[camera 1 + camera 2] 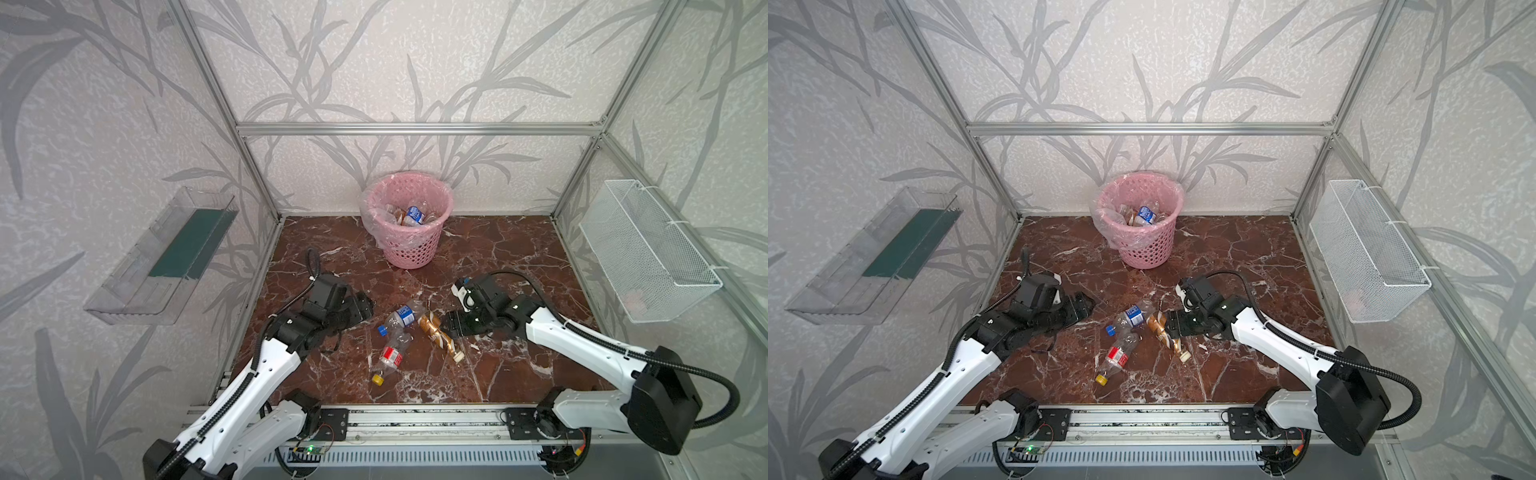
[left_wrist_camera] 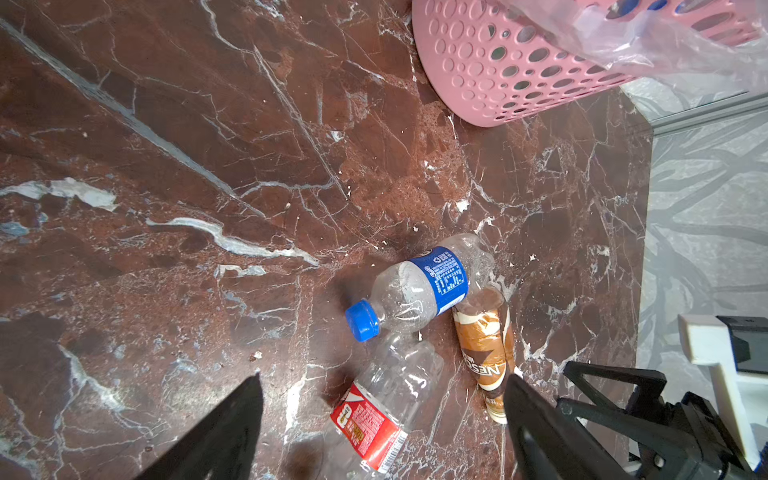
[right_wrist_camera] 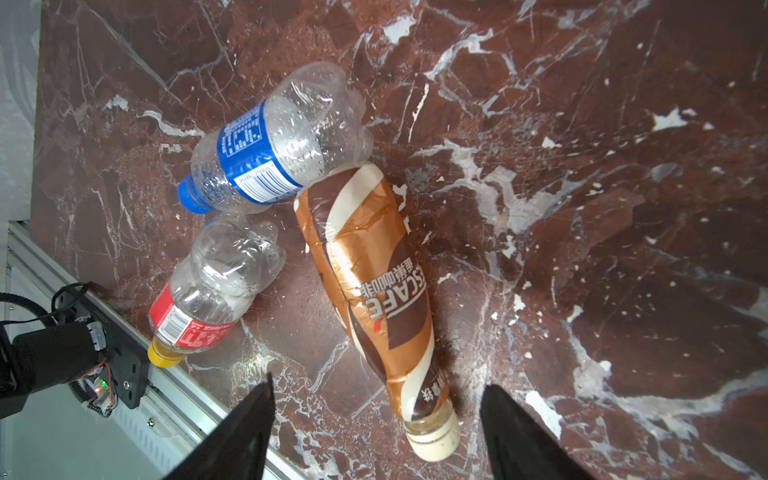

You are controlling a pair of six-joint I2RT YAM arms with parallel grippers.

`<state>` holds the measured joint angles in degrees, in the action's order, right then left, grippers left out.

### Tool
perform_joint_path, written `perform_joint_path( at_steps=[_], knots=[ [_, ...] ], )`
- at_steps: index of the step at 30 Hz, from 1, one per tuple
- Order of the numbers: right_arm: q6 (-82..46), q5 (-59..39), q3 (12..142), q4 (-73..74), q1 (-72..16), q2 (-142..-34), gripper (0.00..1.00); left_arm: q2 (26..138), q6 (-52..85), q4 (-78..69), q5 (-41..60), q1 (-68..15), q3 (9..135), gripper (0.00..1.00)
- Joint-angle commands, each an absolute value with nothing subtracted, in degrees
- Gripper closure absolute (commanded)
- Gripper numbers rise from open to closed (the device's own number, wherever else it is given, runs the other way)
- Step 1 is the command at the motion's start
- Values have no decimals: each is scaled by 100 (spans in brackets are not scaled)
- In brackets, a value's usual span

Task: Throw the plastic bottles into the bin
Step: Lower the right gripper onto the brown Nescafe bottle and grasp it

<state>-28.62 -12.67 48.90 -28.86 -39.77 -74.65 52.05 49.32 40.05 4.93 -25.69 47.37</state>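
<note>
This looks like a robotics lab cell, not a home. Aluminium framing [image 1: 415, 128] boxes in leaf-patterned wall panels [image 1: 415, 62] and a marble-look floor [image 1: 498, 257]. Robot arms [image 1: 582, 340] sit bolted to a rail [image 1: 415, 419] by a bare circuit board [image 1: 308, 449].

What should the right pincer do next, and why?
Probably lower the right pincer and close it on the brown coffee bottle. In the right wrist view its jaws stand open and empty, with the bottle's neck lying between them on the table. The bottle's other end seems to touch the blue-label bottle, so a slow descent looks wise before carrying it to the pink bin.
</note>
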Motion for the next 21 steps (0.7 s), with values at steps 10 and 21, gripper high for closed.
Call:
perform_joint_path(
  at_steps=[10,21],
  knots=[
    [-2850,-1346,4869,-2603,-4166,-7871,22,5168,4984,3919,555,-2523,4645,10],
    [-2681,-1367,5067,-2643,-4234,-8337,18,5220,4973,3899,569,-2531,4674,10]
  ],
)
